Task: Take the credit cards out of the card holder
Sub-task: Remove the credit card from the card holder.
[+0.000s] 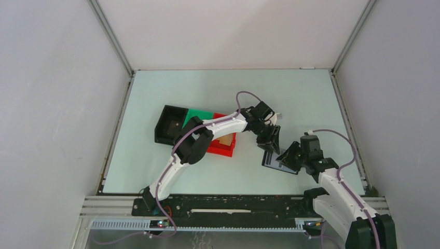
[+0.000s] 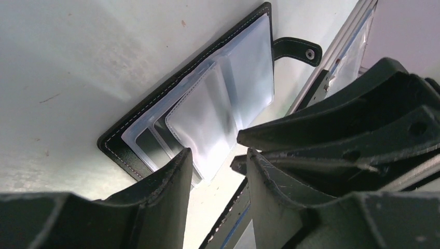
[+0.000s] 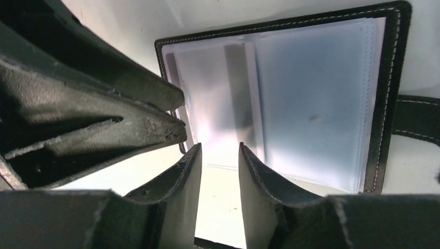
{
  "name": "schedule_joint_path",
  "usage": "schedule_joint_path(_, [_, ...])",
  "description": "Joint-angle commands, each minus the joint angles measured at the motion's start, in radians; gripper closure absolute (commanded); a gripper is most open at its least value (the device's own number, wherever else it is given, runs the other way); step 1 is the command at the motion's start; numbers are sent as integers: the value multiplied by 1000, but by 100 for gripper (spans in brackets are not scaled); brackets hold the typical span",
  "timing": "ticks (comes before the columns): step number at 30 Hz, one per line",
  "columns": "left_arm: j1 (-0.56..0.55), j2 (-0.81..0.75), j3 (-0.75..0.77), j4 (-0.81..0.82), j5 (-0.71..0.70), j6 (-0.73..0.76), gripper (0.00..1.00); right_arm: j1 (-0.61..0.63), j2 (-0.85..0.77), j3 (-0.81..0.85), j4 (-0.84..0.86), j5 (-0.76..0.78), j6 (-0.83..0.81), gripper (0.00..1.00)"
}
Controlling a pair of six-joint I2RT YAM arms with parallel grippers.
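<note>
Bright, even light; soft glare across the card holder.

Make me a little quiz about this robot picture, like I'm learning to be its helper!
1. Which bin sits nearest the card holder? A black, B green, C red.
2. True or false: the card holder is folded shut.
3. Fill in: the left claw and right claw both have their jaws ____.
Key: 1 C, the red bin. 2 False, it lies open. 3 Open.
</note>
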Motion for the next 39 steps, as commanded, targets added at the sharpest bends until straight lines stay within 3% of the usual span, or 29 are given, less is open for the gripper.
schedule_joint_path(1, [-4,2,2,34,40,-22,52,98,-14,78,-71,144,-40,58])
schedule_joint_path(9, [-5,4,-8,41,41,-27,52,339,68,170,-141,418,-26,51])
schedule_joint_path(13, [-4,-3,-5,50,51,-35,52,465,164,248,-192,563,-12,42])
schedule_joint_path(17, [-5,-9,-3,56,55,-40,52,546,269,320,-247,667,20,40])
schedule_joint_path(25, [-4,-19,-4,62,63,-44,52,582,360,361,-293,727,58,40])
schedule_joint_path(39, [-4,-27,-18,68,52,-42,52,595,446,361,-243,687,35,40])
